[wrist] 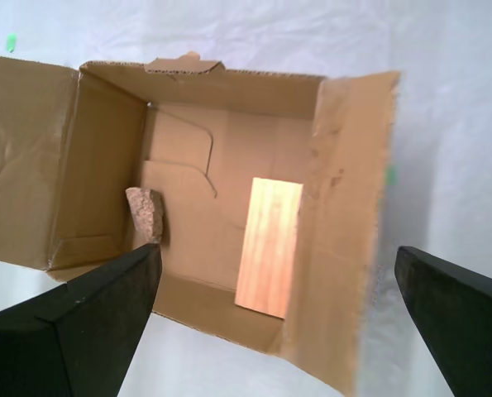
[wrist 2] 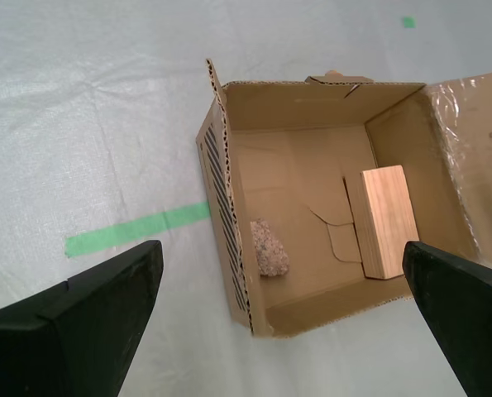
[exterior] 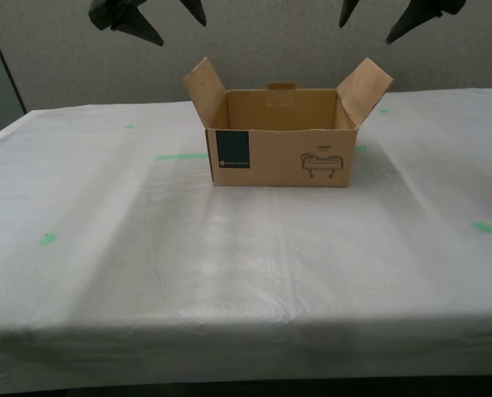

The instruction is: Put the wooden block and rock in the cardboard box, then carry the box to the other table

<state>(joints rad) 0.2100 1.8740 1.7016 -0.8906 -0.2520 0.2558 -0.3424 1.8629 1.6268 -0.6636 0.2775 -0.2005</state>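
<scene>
Box loaded on the white table, both grippers spread and empty above it.

Risk, as I judge it: my first gripper (wrist: pixel 274 318) or second gripper (wrist 2: pixel 283 310) clips an upright flap of the cardboard box (exterior: pixel 279 157), shifting the rock (wrist 2: pixel 269 248) and wooden block (wrist 2: pixel 386 219).

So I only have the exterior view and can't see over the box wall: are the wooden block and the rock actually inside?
Observer: Yes. The second wrist view shows the wooden block lying flat on the floor of the cardboard box.
Operator: And the rock?
Observer: The rock is in there too, against the side wall opposite the block, apart from it.
Operator: Are the end effectors holding anything?
Observer: No. My first end effector and my second end effector are both open above the box, with nothing between their fingers.
</scene>
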